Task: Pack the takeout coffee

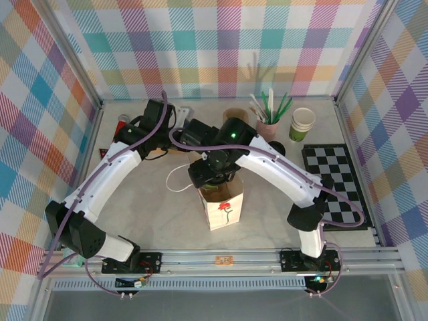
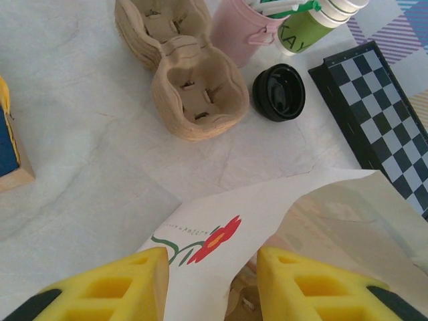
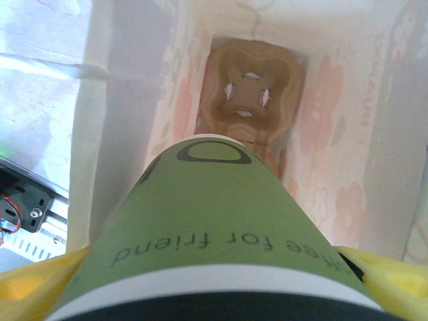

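The takeout coffee (image 3: 214, 221), a green paper cup with a black lid, hangs base-down in the mouth of the white paper bag (image 3: 348, 134). My right gripper (image 3: 214, 294) is shut on it near the lid. A brown cup carrier (image 3: 251, 93) lies at the bottom of the bag. From above, the right gripper (image 1: 214, 179) sits over the flower-printed bag (image 1: 224, 207) at the table's centre. My left gripper (image 2: 212, 281) is open. Its yellow fingers (image 2: 107, 287) straddle the bag's rim (image 2: 221, 221), one outside and one inside.
Behind the bag are stacked cup carriers (image 2: 200, 93), a loose black lid (image 2: 279, 92), a pink cup of straws (image 1: 269, 127) and a lidless stack of green cups (image 1: 302, 124). A checkerboard mat (image 1: 334, 180) lies to the right. A wooden block (image 2: 10, 154) sits at the left.
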### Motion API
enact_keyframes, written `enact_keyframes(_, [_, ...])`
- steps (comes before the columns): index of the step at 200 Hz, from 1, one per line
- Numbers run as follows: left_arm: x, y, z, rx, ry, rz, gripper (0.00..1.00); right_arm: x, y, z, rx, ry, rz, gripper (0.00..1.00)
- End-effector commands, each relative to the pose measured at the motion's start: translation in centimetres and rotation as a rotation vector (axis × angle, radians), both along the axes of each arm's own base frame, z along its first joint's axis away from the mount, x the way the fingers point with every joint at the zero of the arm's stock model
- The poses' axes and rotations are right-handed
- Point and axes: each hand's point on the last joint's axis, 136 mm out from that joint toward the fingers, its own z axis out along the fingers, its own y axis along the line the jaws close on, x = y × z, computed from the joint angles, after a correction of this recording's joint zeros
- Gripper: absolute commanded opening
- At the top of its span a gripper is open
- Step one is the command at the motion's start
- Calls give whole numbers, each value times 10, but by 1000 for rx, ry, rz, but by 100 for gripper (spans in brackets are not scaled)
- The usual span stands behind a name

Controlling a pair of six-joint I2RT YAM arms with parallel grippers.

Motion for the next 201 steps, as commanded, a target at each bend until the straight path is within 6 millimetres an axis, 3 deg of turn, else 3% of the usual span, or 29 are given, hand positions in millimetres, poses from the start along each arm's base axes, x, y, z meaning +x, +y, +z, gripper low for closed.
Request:
enact_keyframes(1, [-5, 2, -9, 33, 20, -7, 38, -18, -34, -1, -139, 49, 32, 44])
enact_keyframes(97, [-5, 4, -4, 32, 8, 7, 33, -17, -52, -27, -255, 70, -44, 43])
enact_keyframes(154, [-7, 5, -3, 29, 5, 11, 27, -9, -44, -29, -253, 55, -78, 42])
enact_keyframes(201, [-8, 7, -3, 33, 5, 19, 25, -8, -50, -34, -285, 50, -95, 42])
